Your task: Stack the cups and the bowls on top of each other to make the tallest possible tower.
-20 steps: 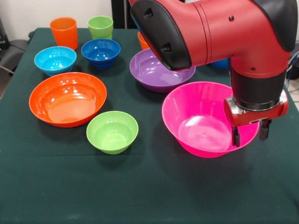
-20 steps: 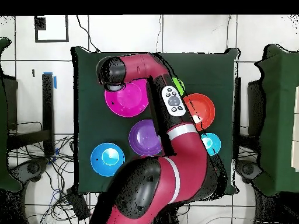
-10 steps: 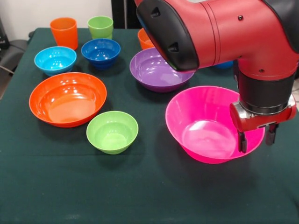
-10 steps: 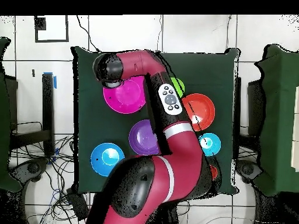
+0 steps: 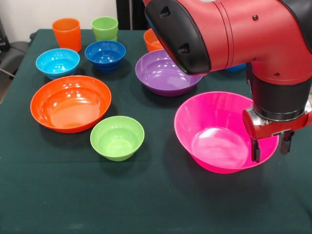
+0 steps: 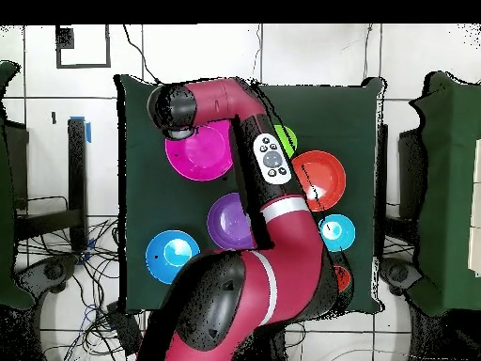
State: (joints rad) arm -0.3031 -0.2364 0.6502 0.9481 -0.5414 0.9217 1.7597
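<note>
The big, shiny pink bowl sits on the green table, its rim beside the two open fingers of the gripper.

Front view looks close across the green table; overhead looks straight down from afar, sharing it.

Dark green table with scattered bowls and cups.
</note>
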